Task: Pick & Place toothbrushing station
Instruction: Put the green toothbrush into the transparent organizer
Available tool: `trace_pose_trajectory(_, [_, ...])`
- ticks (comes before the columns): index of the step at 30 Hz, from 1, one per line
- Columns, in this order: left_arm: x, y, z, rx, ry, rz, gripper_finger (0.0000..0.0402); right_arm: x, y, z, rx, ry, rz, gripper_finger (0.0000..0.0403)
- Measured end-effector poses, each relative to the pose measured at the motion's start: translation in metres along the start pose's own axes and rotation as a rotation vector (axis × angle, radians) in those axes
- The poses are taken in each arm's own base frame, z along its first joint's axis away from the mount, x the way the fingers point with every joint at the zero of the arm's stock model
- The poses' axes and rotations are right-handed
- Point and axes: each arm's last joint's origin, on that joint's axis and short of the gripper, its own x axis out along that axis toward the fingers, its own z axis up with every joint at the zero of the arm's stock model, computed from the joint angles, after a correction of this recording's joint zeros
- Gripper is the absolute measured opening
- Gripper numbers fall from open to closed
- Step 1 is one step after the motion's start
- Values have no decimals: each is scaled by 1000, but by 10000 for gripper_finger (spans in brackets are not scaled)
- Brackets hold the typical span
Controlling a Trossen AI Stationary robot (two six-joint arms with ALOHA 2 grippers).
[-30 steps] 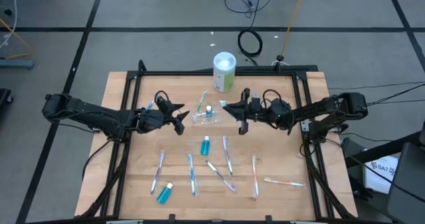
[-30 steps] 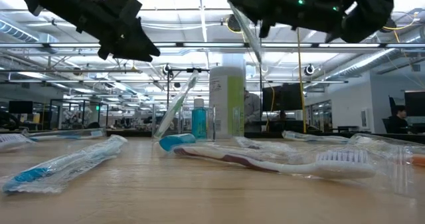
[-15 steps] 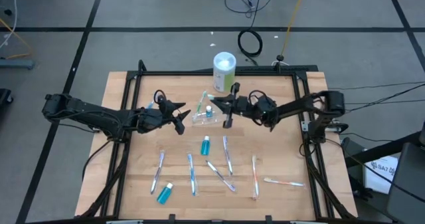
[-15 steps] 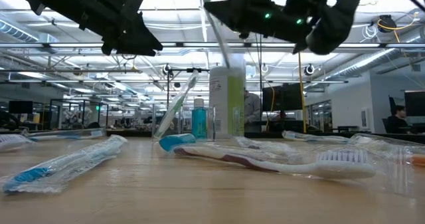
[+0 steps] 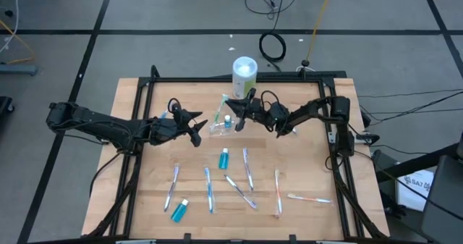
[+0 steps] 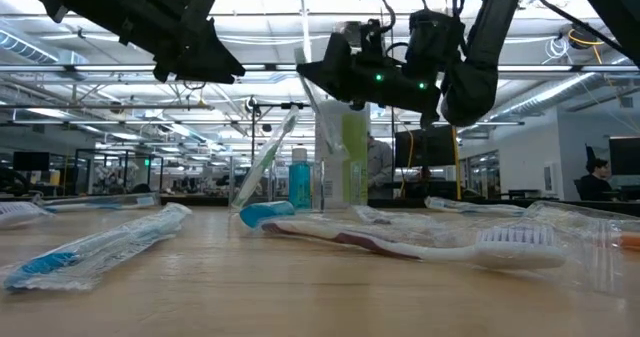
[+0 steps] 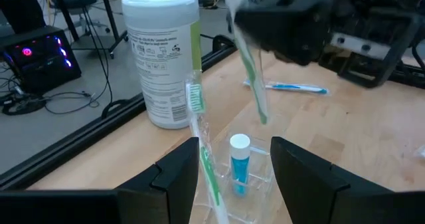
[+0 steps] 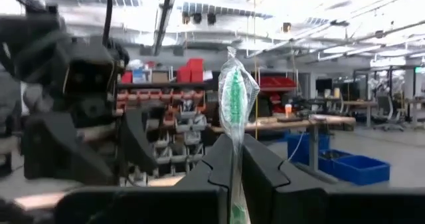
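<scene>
The clear plastic cup (image 5: 219,128) stands on the table's far half, left of centre. A green-handled toothbrush (image 7: 199,134) leans in it and a blue white-capped tube (image 7: 238,163) stands in it. My right gripper (image 5: 235,114) hovers just right of and above the cup, shut on a wrapped green toothbrush (image 7: 251,78) whose lower end hangs over the cup's mouth. My left gripper (image 5: 197,128) waits open to the cup's left, raised above the table (image 6: 225,72), touching nothing. My right gripper pinches the wrapped green toothbrush (image 8: 234,151) between its two fingers, through the clear wrapper. The fingers come from the table's right and lie across the brush. The brush stands steeply, lifted clear, its lower end (image 7: 261,116) above the cup; the gripper's body hides the exact spot held.
A white-and-green canister (image 5: 244,76) stands at the far edge behind the cup. Several wrapped toothbrushes (image 5: 248,169) and two blue tubes (image 5: 223,158) (image 5: 179,210) lie spread over the near half. Dark frame rails (image 5: 329,139) border the table.
My right gripper has moved toward the table's left and down, from right of centre to just beside the cup, carrying the wrapped toothbrush, which stays steep and clear of the table. The cup and its contents have not moved.
</scene>
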Motion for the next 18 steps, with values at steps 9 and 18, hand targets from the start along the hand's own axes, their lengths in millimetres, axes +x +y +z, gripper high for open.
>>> trace_pose_trajectory(9, [0, 0, 0, 3, 2, 0, 191, -12, -3, -11, -28, 55, -91, 9])
trace_pose_trajectory(18, [0, -1, 0, -1, 8, -24, 191, -23, -6, -20, -25, 137, -163, 9])
